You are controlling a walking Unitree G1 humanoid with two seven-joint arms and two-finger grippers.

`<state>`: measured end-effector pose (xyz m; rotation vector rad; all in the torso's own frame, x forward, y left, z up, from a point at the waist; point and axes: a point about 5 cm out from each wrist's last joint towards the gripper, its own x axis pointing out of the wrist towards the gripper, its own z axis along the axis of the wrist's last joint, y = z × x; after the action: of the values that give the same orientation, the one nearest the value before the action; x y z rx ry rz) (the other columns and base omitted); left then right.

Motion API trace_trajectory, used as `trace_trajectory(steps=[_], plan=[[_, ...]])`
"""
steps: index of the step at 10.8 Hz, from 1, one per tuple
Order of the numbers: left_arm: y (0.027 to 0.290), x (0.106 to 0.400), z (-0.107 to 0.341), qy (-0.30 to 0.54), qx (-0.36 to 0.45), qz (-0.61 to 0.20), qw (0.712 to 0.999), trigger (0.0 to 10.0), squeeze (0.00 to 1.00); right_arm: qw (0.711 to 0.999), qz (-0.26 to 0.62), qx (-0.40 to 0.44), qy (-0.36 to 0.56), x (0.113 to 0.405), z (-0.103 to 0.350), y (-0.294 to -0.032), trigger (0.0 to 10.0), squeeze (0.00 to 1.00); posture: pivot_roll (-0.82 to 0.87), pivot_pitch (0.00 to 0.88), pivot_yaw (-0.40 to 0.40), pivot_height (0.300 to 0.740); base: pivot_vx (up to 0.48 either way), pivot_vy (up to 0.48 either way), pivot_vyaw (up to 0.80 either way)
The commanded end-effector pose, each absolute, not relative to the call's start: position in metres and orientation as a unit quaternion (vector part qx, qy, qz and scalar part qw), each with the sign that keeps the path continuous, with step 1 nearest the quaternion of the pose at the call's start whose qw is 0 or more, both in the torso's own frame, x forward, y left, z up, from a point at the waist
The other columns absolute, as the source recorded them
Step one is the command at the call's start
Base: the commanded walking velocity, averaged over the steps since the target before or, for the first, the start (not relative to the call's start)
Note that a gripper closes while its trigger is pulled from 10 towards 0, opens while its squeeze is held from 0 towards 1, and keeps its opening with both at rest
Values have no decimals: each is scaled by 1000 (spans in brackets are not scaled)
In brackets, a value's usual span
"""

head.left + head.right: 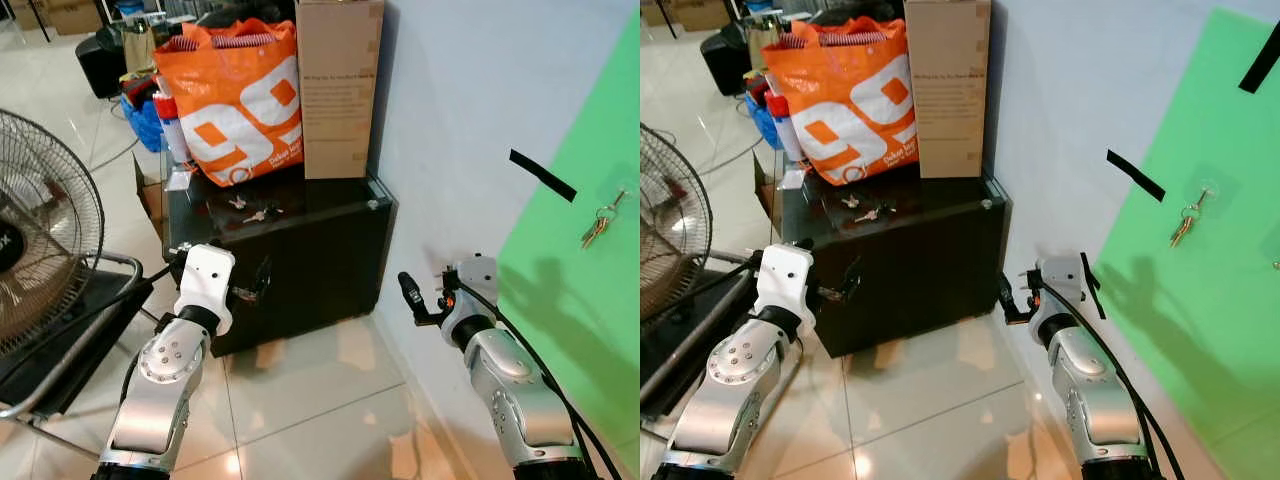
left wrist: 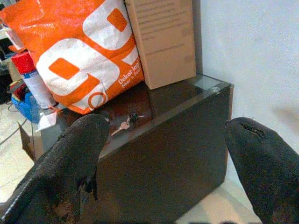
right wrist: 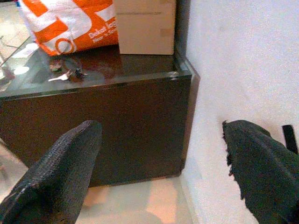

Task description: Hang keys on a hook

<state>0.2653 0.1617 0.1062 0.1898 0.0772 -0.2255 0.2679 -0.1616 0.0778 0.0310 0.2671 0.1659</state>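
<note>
Keys [image 1: 262,213] lie on the dark bench [image 1: 330,200], before an orange bag [image 1: 235,95]. Another bunch [image 1: 598,225] hangs on the green wall panel [image 1: 590,300]. Left gripper [image 1: 258,283] and right gripper [image 1: 412,298] hang low, fingers released, empty.

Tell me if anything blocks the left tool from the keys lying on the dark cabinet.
Nothing visible does. The small metal keys lie in the open on the glossy dark cabinet top, in front of the orange-and-white bag. The left tool hangs open below the cabinet's front edge.

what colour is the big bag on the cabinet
Orange with white markings; the bag shows best in the left eye view.
</note>
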Motion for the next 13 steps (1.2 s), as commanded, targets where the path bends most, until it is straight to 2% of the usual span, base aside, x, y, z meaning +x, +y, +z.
trace_trajectory(steps=[1,3,6,13], plan=[[166,268,108,37,92,-104,990,10000,0,990,74,9,121,268,83,-165,10000,1000,-96,0,41,740,356,0,0],[166,268,108,37,89,-104,990,10000,0,990,77,6,117,268,84,-164,10000,1000,-94,0,38,740,379,0,272],[164,268,108,37,84,-105,990,10000,0,990,86,4,116,269,85,-161,10000,1000,-89,0,26,740,390,0,800],[164,266,114,24,74,-87,993,10000,0,991,88,-28,98,275,101,-169,10000,1000,-83,0,5,740,393,0,0]])
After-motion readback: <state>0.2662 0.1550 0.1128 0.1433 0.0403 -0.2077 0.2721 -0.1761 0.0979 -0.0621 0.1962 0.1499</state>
